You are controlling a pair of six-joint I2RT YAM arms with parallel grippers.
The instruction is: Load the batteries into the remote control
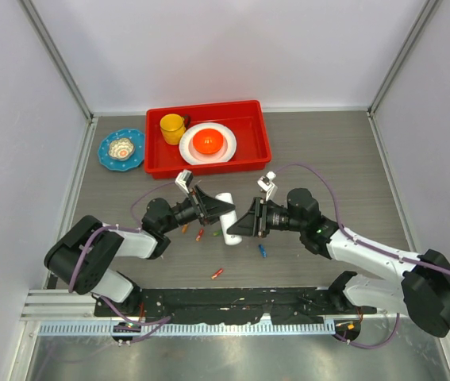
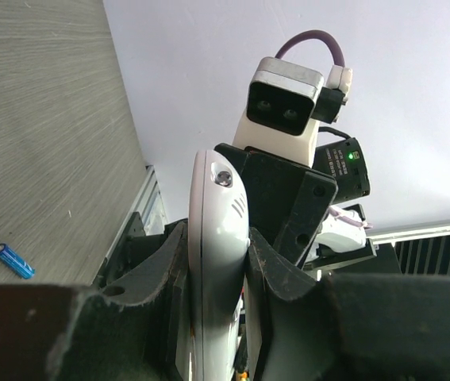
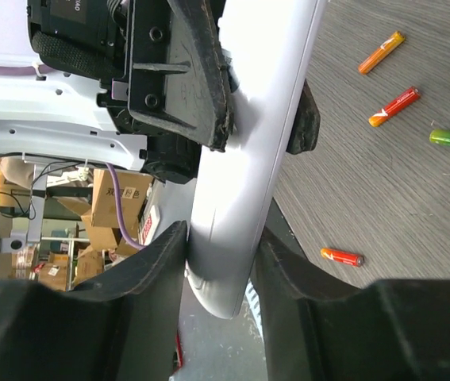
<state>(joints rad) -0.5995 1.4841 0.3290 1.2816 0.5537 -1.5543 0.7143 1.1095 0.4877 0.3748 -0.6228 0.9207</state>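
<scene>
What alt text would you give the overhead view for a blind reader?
The left hand and right hand grip a white remote control between them at mid-table. Small batteries lie loose nearby; a red tray sits behind.

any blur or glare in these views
Top external: even light, soft shadows, all in focus. Left wrist: left fingers dark and blurred up close, remote sharper. Right wrist: right fingers soft, batteries crisp, remote brightly lit and slightly washed out.
</scene>
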